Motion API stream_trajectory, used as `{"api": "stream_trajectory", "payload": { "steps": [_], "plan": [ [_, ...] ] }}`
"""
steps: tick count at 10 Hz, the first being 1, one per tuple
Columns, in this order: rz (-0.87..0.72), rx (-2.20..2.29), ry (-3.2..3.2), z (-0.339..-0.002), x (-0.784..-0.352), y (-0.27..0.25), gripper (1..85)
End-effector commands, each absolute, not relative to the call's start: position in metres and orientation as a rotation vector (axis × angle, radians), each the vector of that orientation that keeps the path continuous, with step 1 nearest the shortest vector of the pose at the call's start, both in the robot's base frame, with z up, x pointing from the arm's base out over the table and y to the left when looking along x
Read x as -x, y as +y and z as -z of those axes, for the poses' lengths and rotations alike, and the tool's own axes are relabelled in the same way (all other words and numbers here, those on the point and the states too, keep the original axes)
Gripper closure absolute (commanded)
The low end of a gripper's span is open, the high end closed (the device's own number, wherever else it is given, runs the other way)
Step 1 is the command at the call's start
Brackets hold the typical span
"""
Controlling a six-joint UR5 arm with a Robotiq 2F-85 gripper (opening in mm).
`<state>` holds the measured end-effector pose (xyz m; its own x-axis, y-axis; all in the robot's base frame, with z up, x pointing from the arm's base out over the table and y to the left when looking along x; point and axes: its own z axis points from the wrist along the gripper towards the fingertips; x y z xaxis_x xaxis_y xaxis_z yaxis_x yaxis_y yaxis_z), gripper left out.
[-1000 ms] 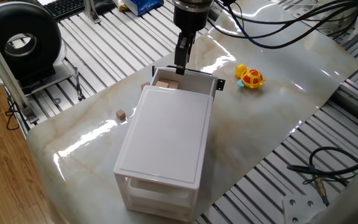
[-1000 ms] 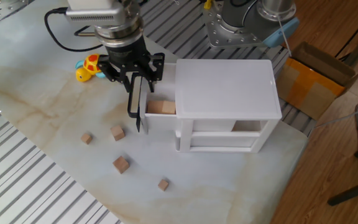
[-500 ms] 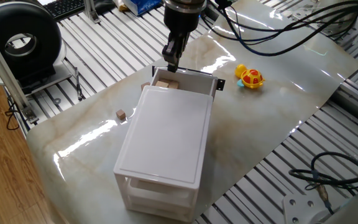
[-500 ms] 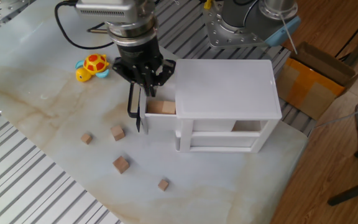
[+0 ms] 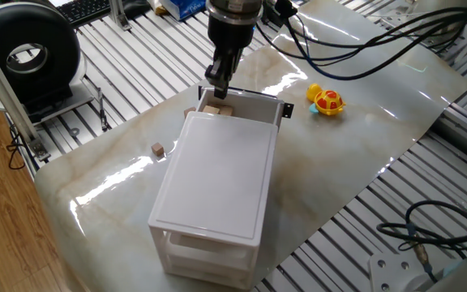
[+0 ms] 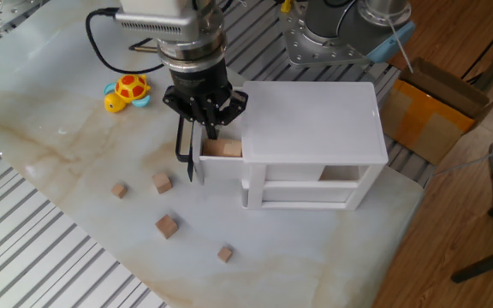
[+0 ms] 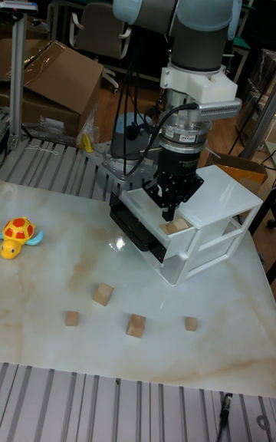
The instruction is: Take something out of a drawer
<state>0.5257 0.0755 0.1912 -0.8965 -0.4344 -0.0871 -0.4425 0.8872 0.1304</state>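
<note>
The drawer (image 6: 197, 158) stands pulled open from the top of the box (image 6: 311, 128), a block (image 6: 222, 149) inside; the tool (image 6: 210, 130), fingers closed, hangs over it.

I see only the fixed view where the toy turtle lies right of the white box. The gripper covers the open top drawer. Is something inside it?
Observer: Yes. The other fixed view shows at least one wooden block in the drawer, with the gripper right above it.
Operator: How many blocks lie outside? I see few.
Observer: Four loose blocks lie on the table, in front of the drawer.
</note>
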Motion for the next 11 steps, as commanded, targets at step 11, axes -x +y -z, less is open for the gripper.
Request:
{"api": "stream_trajectory", "payload": {
  "steps": [11],
  "plan": [
    [-0.013, 0.926, 2.916, -0.179, -0.548, 0.016, 84.7]
  ]
}}
